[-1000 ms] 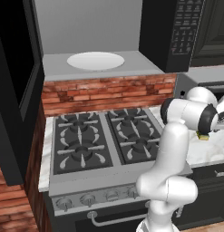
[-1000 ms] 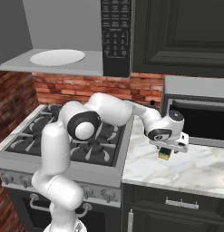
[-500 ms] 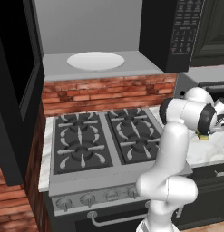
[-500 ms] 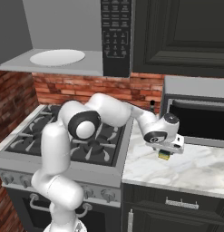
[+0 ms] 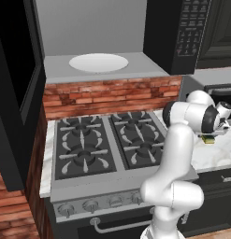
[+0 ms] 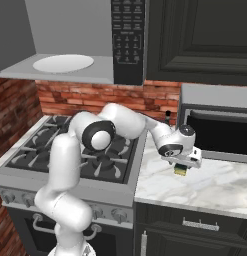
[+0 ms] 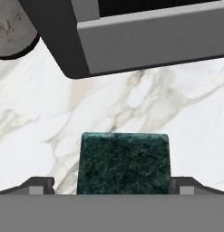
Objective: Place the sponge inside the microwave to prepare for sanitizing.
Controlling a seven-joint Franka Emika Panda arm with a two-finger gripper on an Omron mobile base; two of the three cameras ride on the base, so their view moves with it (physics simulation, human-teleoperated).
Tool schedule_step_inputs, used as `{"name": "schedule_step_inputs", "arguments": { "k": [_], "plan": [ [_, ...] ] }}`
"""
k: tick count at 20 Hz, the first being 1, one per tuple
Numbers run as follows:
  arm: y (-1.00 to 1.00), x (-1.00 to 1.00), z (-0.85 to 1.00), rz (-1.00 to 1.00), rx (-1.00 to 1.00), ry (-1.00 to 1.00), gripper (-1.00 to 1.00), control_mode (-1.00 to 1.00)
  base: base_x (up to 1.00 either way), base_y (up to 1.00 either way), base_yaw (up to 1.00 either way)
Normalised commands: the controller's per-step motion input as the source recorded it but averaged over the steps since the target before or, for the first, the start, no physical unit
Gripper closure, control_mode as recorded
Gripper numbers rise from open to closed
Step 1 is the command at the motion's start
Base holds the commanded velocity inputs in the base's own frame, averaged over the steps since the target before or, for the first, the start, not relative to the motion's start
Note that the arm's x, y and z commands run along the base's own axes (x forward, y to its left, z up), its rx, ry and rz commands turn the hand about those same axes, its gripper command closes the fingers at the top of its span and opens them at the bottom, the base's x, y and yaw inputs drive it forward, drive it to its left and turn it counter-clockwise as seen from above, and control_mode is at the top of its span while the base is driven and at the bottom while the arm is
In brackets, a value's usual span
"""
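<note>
The claw [image 7: 123,188] hangs low over a white marble counter [image 7: 50,131], its two dark fingertips [image 7: 38,183] spread wide apart, one on each side of the one sponge [image 7: 124,164]. In the hand view the sponge's dark green top lies flat on the marble between the tips, with a small gap on the left side only, so nothing is clamped. From the right base view the claw [image 6: 184,166] sits right over the sponge [image 6: 181,170], whose yellow and green edge peeks out beneath it; the left base view shows the same sponge [image 5: 209,139] under the claw [image 5: 215,133].

Just beyond the sponge stands one silver-grey box with a dark window [image 6: 215,127], and one dark bottle [image 6: 168,118] stands by the brick wall [image 6: 85,95]. To the left is one stove [image 5: 103,147] with four burners. Above it the one black microwave [image 5: 180,32] stands open, its grey cavity holding one white round plate [image 5: 98,62]. Dark cabinets [image 6: 200,37] fill the upper right.
</note>
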Motion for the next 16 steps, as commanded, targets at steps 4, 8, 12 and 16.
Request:
{"name": "schedule_step_inputs", "arguments": {
  "k": [4,8,12,16],
  "plan": [
    [-0.16,0.13,-0.23,0.00,0.00,0.00,-1.00,-1.00,0.00,0.00,0.00],
    [-0.18,0.06,-0.29,0.00,0.00,0.00,-1.00,-1.00,0.00,0.00,0.00],
    [-0.14,0.07,-0.26,0.00,0.00,0.00,-1.00,-1.00,0.00,0.00,0.00],
    [-0.04,0.01,-0.16,0.00,0.00,0.00,1.00,-1.00,0.00,0.00,0.00]
  ]
}}
